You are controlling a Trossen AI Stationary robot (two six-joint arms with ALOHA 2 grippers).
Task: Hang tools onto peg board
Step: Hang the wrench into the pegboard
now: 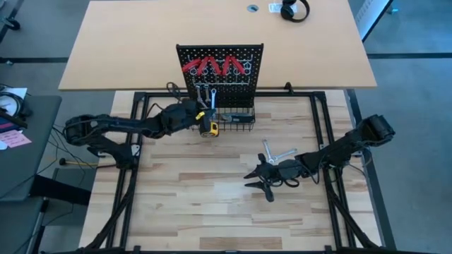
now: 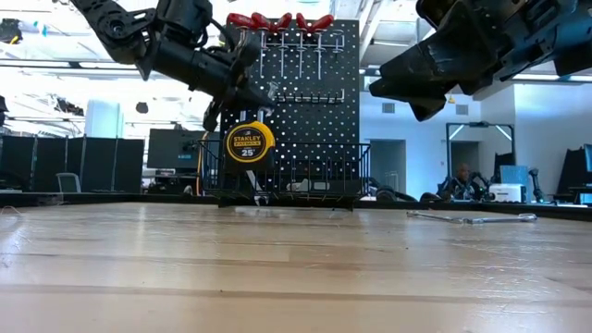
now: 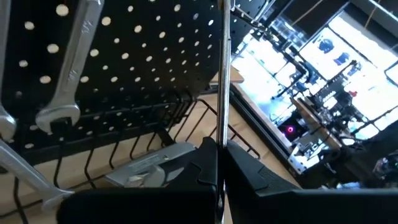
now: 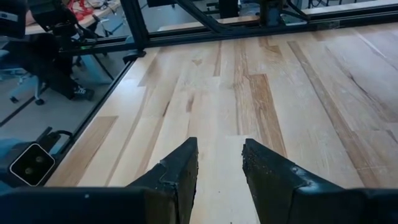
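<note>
While the left gripper pinches a slim wrench upright at the peg board, it should align the ring squarely over a hook; right gripper waits, fingers spread, above the table.

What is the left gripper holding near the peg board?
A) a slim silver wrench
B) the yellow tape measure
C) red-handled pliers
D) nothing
A: in the left wrist view, the left gripper is shut on a slim silver wrench held up against the peg board.
</note>
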